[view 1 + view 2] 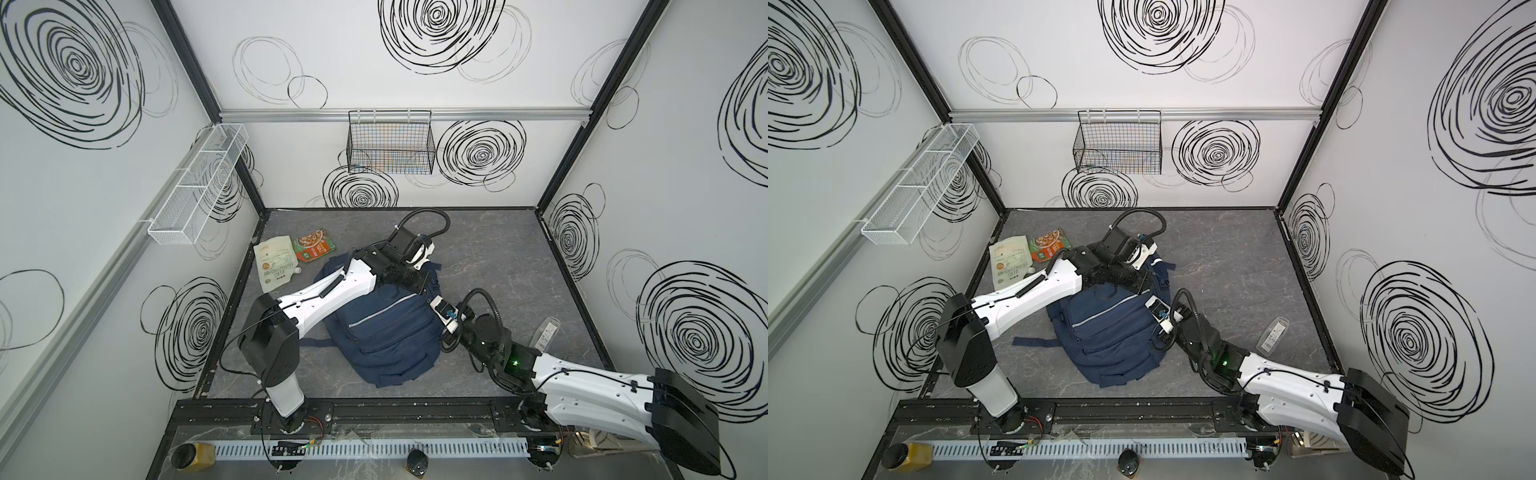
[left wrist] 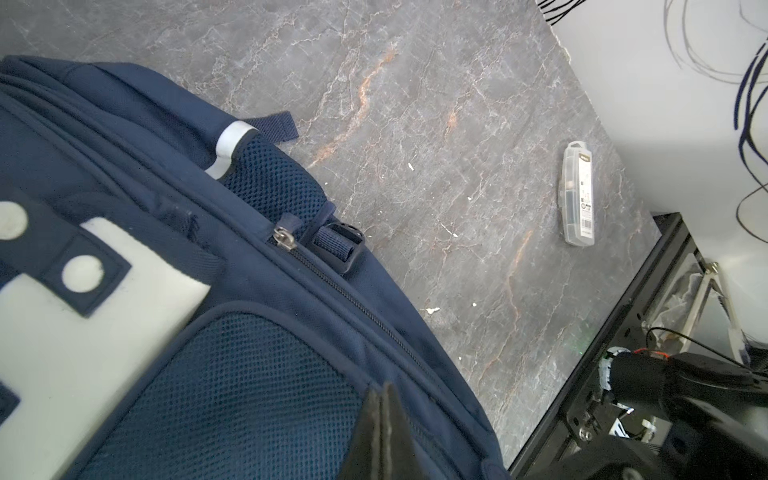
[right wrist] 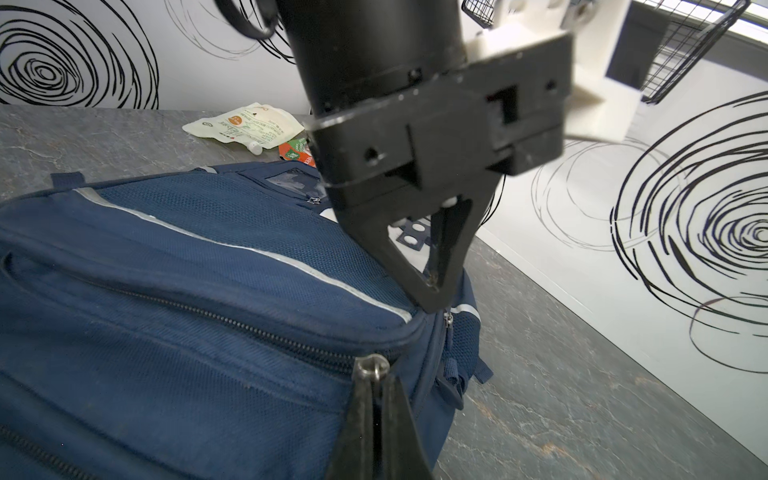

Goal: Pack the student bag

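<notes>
The student bag point(image 1: 382, 332) point(image 1: 1108, 332) is a navy backpack with a white reflective stripe, lying flat mid-table. My left gripper point(image 3: 432, 301) point(image 2: 384, 390) is shut, its tips pressed on the bag's point(image 2: 232, 395) edge seam at its far right corner. Whether fabric is pinched between them I cannot tell. My right gripper point(image 3: 376, 384) point(image 1: 434, 301) is at the bag's point(image 3: 166, 291) right side. It is shut on a metal zip pull point(image 3: 371, 369), whose ring shows just past the fingertips. That zip looks closed along its length.
A cream spouted pouch point(image 1: 276, 262) and a green-orange packet point(image 1: 313, 245) lie at the back left. A clear plastic case point(image 1: 546, 334) point(image 2: 577, 195) lies at the right. On the walls hang a black wire basket point(image 1: 390, 143) and a white mesh shelf point(image 1: 199, 183).
</notes>
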Controlling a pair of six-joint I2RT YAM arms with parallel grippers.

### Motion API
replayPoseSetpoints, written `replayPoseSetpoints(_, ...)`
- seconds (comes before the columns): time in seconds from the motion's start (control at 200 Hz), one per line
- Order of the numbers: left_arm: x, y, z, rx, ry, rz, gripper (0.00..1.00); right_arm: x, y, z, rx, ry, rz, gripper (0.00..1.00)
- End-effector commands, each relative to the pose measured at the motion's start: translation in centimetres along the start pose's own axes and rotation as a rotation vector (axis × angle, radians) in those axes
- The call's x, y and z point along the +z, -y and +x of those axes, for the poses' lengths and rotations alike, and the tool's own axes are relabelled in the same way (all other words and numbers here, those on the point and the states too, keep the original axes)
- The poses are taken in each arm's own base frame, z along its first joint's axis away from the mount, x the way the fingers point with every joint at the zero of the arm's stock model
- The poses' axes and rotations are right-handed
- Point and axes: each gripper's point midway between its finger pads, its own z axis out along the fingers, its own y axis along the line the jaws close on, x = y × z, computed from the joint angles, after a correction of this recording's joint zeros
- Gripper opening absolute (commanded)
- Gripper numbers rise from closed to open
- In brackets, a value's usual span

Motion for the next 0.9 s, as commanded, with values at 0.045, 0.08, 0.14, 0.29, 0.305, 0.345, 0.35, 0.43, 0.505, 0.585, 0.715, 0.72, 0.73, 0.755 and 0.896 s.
replayPoseSetpoints(0.045,-3.7,0.6,-1.1,-0.004,0.06,0.021,0.42,-0.5,3.1,-4.5,0.047,0.123,0.13,0.0)
replayPoseSetpoints(0.08,-4.5,1.1,-1.2,0.012,0.071,0.044,0.51,-0.5,3.1,-4.7,0.052,0.127,0.125,0.0)
replayPoseSetpoints(0.14,-5.2,2.3,-0.7,0.038,0.058,0.097,0.58,-0.6,2.8,-4.9,0.056,0.135,0.108,0.0)
replayPoseSetpoints(0.29,-5.0,3.0,2.3,0.109,-0.045,0.106,0.57,-0.8,2.6,-4.9,0.068,0.148,0.091,0.0)
replayPoseSetpoints(0.305,-5.0,2.9,2.6,0.118,-0.053,0.1,0.56,-0.8,2.6,-5.0,0.069,0.15,0.091,0.0)
replayPoseSetpoints(0.345,-5.1,2.8,3.3,0.146,-0.069,0.083,0.56,-0.8,2.6,-5.0,0.072,0.151,0.093,0.0)
replayPoseSetpoints(0.35,-5.1,2.7,3.5,0.149,-0.071,0.081,0.56,-0.8,2.6,-5.0,0.073,0.151,0.092,0.0)
replayPoseSetpoints(0.43,-5.4,2.5,4.5,0.214,-0.07,0.044,0.55,-0.9,2.7,-5.1,0.086,0.15,0.093,0.0)
replayPoseSetpoints(0.505,-5.8,2.8,5.5,0.29,-0.057,0.042,0.55,-1.0,3.1,-5.3,0.125,0.151,0.104,0.0)
replayPoseSetpoints(0.585,-6.2,2.7,6.3,0.347,-0.042,0.028,0.54,-1.0,3.0,-5.3,0.135,0.153,0.098,0.0)
replayPoseSetpoints(0.715,-6.4,1.8,6.6,0.382,-0.016,-0.018,0.42,-0.9,3.0,-5.4,0.141,0.154,0.093,0.0)
replayPoseSetpoints(0.72,-6.4,1.8,6.6,0.383,-0.016,-0.02,0.41,-1.0,3.0,-5.4,0.142,0.156,0.094,0.0)
replayPoseSetpoints(0.73,-6.4,1.8,6.7,0.386,-0.015,-0.021,0.4,-0.9,3.0,-5.4,0.141,0.155,0.094,0.0)
replayPoseSetpoints(0.755,-6.5,1.7,6.6,0.392,-0.01,-0.026,0.38,-0.9,3.0,-5.4,0.143,0.153,0.093,0.0)
replayPoseSetpoints(0.896,-6.6,1.5,6.3,0.41,0.024,-0.036,0.24,-0.8,2.8,-5.3,0.147,0.152,0.085,0.0)
